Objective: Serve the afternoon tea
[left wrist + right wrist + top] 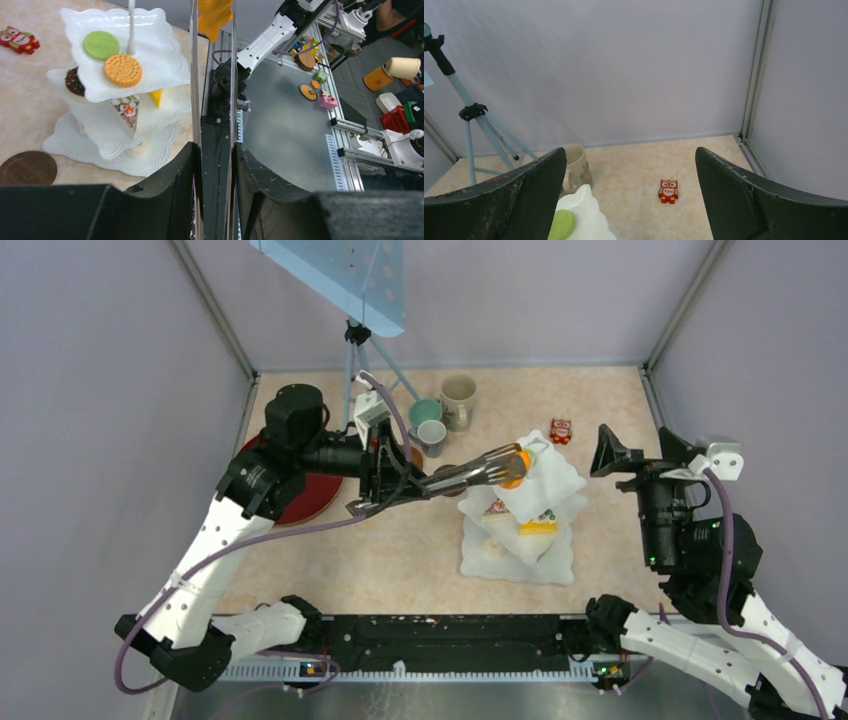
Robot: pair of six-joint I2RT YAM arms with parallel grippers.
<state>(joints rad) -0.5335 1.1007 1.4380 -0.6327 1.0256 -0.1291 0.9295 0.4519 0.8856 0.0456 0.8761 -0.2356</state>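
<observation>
My left gripper (385,475) is shut on long metal tongs (465,475), whose tips pinch an orange cookie (513,465) above the top tier of the white three-tier stand (560,565). In the left wrist view the tongs (194,75) run up from between my fingers (172,175) to that cookie (215,17). The stand (165,65) carries a green cookie (101,44) and a round orange cookie (123,70) on top, with cake pieces on the lower tiers. My right gripper (607,455) hangs open to the right of the stand, holding nothing. A beige mug (459,400), a teal mug (425,412) and a grey mug (432,437) stand behind.
A red owl toy (561,430) lies behind the stand. The dark-red tray (310,495) sits under my left arm. A blue tripod (352,360) stands at the back. A brown coaster (27,167) lies left of the stand. Grey walls close in three sides.
</observation>
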